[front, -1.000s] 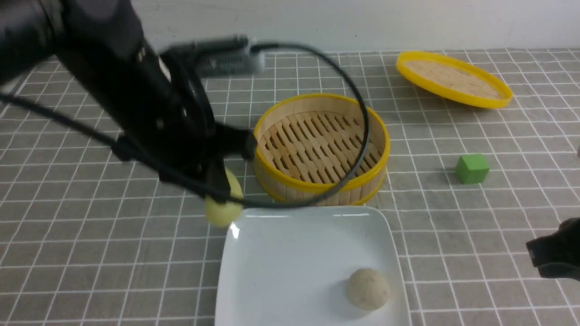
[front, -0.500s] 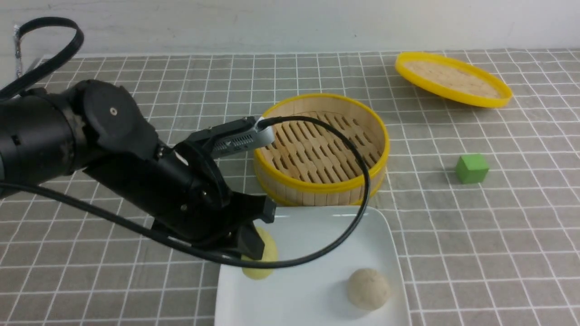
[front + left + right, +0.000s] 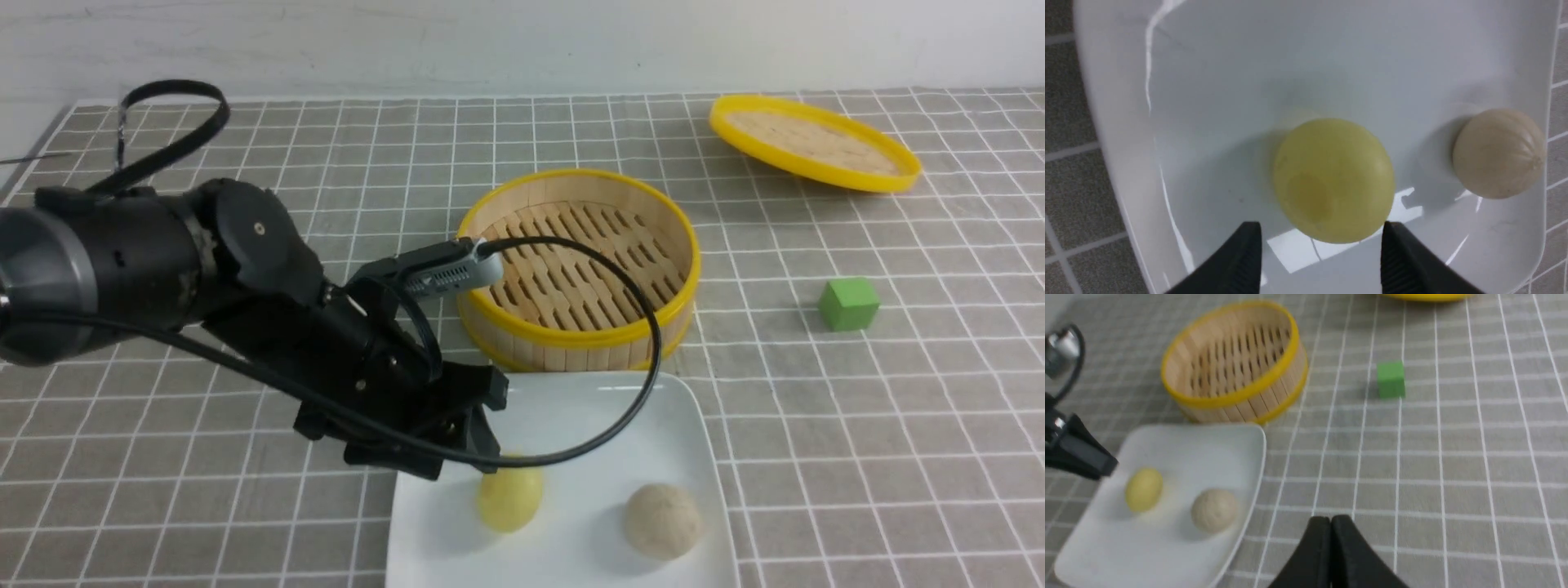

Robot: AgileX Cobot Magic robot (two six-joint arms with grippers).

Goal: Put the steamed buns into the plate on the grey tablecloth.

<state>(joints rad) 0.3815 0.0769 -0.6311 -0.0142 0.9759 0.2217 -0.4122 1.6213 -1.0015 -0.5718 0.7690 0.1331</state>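
1. The pale yellow bun [image 3: 509, 500] is seen lying inside the plate [image 3: 571, 408], on its left half, and is rested on the white surface.
2. The beige-grey bun [image 3: 664, 521] is also found in the plate, to the right of the yellow one and near the right rim; the two buns are kept apart by a strip of bare plate.
3. The plate is laid flat on the grey tablecloth [image 3: 857, 449], at the near edge of the front view.
4. The left gripper [image 3: 1321, 228] is held low over the plate's left part, just beside the yellow bun. Its jaws are spread wide, with one black tip shown on each side of the bun's near edge; no pinch is seen, and whether a tip touches the bun cannot be told.
5. The right gripper [image 3: 1331, 522] is seen only in its own wrist view, over bare cloth to the right of the plate. Its jaws are pressed together and nothing is held between them.
6. The bamboo steamer [image 3: 580, 343] is placed just behind the plate, with nothing in it.
7. The green cube [image 3: 849, 304] is set well to the right of the steamer.
8. The yellow-rimmed lid [image 3: 816, 143] is left at the far right of the cloth.
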